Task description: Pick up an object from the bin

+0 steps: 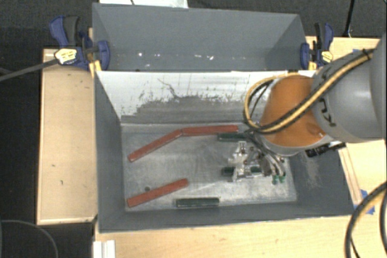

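The tool [251, 166] hangs low over the right part of the floor of the bin [109, 130], under the arm's orange cover [290, 115]. Whether it is wide or narrow I cannot tell, since its own metal parts and cables crowd the tip, and nothing can be made out as held.

The nearest thing is a dark green bar right at its tip, partly hidden by it; others lie up and to the left. Another small dark green piece [230, 137] sits just beside the tool. Touching or almost touching that piece is the right end of one of two straight reddish-brown bars lying end to end at an angle. The near bar runs almost level across the view, and the other slopes down and to the left, away from the tool.

A straight reddish-brown bar [157, 191] and a dark bar [196, 203] lie well apart from the tool, near the front wall at lower left.

As I judge it, the coming move turns on this offset. The tool would need to shift up and left, then close across the level bar rather than along it (assuming that bar is the target).
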Motion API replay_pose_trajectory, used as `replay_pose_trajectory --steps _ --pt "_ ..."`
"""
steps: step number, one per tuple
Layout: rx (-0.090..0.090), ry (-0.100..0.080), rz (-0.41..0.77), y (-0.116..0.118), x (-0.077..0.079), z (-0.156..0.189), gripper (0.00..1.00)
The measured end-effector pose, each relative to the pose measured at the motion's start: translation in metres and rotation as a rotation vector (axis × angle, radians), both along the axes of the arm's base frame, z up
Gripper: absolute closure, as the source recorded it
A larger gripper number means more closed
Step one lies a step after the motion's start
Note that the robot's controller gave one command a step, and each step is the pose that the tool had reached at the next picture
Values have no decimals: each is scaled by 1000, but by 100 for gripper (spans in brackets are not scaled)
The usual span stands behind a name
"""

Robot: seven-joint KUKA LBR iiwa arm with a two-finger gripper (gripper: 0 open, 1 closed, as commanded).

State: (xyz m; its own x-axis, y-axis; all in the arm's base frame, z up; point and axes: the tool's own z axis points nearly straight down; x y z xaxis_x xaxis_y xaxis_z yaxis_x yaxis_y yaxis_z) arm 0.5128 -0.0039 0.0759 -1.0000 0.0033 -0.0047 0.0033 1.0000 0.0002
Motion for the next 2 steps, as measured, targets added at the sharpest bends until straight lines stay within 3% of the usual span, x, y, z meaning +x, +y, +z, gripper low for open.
replay_pose_trajectory --steps 1,2 --pt "0 0 1 0 0 0 100" --pt "0 2 -20 18 -11 126 100"
